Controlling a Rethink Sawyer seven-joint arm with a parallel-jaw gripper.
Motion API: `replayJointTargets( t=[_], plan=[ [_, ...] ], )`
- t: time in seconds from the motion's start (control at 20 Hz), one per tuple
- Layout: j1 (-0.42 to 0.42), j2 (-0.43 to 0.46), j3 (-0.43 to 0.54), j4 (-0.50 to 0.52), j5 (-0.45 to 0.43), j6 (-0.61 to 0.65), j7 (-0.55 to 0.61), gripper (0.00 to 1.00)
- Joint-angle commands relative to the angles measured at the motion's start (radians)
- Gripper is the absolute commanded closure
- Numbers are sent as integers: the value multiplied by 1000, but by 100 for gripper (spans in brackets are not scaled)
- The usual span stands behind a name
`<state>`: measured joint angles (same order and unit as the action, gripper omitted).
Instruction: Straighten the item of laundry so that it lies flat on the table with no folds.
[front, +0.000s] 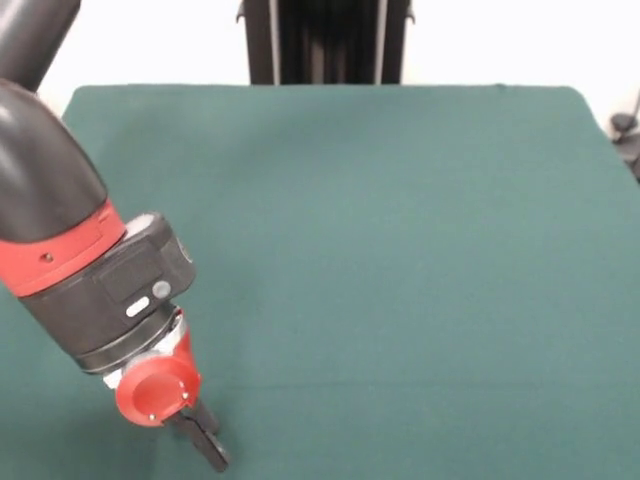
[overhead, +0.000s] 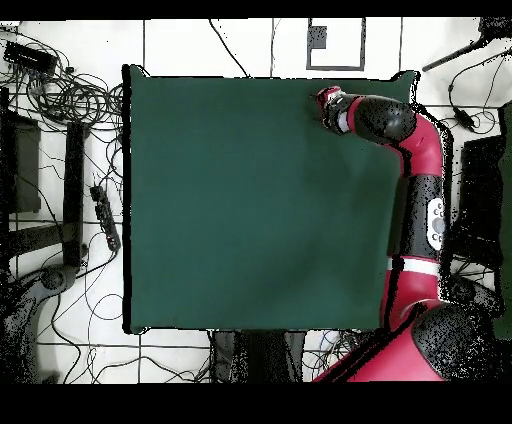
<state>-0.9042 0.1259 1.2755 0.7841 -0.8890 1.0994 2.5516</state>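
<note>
No towel is seen on the table (front: 400, 250) in either view; only plain dark green cloth is shown across the whole surface, smooth and without folds. Where the towel lies cannot be told from these pictures.

In the front view the gripper (front: 205, 440) is seen low at the picture's left, close to the near edge of the table, with dark fingers (front: 212, 448) pointing down toward the cloth below a red round cap (front: 157, 388). The fingers are seen as one dark narrow shape, though they are spread apart. Nothing is seen held between them. Whether the tips touch the cloth cannot be told.

In the overhead view the gripper (overhead: 325, 98) is placed over the table's corner at the upper right of the picture. The red and black arm (overhead: 425, 180) is stretched along the table's right edge, from the base at the bottom right.

Beyond the table, a pale tiled floor (overhead: 180, 45) is seen, with black cables (overhead: 60, 95) lying at the left.
</note>
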Motion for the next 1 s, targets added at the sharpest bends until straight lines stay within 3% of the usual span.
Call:
replayJointTargets(
  t=[0.05, 0.15, 0.2, 0.3, 0.5, 0.7, 1.0],
  plan=[
    [36, 115, -297, 172, -77, -52, -377, 0],
    [48, 117, -321, 160, -53, 43, -485, 0],
    [45, 110, -331, 176, -72, 29, -573, 0],
    [14, 108, -339, 227, -115, -86, -736, 0],
    [-88, 152, -315, 328, -155, -367, -931, 0],
    [-129, 181, -311, 355, -186, -501, -1063, 0],
    [-105, 159, -357, 353, -244, -645, -1066, 0]
  ],
)
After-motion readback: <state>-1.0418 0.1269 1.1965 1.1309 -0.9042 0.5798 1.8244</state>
